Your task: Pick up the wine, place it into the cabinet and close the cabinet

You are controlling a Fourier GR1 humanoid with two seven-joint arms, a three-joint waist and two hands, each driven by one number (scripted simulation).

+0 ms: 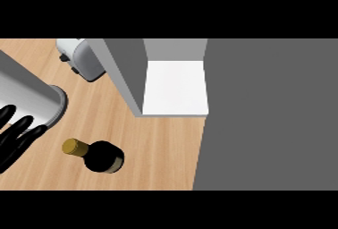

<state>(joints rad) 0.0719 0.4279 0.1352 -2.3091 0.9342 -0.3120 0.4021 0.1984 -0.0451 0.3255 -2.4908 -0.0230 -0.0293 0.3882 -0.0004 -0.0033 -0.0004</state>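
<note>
the wine bottle [102,155] was seen standing upright near the desk's [158,138] front edge, ungrasped; the left hand [16,134] was held spread beside it, the open cabinet [175,87] left ready.

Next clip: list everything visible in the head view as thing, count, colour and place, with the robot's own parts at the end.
Dark wine bottle with gold cap: one, black body, gold top, standing on the counter at lower left of centre.
Open grey cabinet with white shelf: one, grey walls, white inside, upper centre.
Large grey panel: one, plain grey, fills the right side; likely the cabinet's door, though I cannot tell.
Silver toaster-like appliance: one, silver-white with dark knobs, top left, partly cut off.
Light wooden counter: one, pale wood, beneath everything.
Grey container: one, silver-grey cylinder, left edge.
Left hand: one, black, fingers straight, left edge, apart from the bottle.
Right hand: not in view.
</note>
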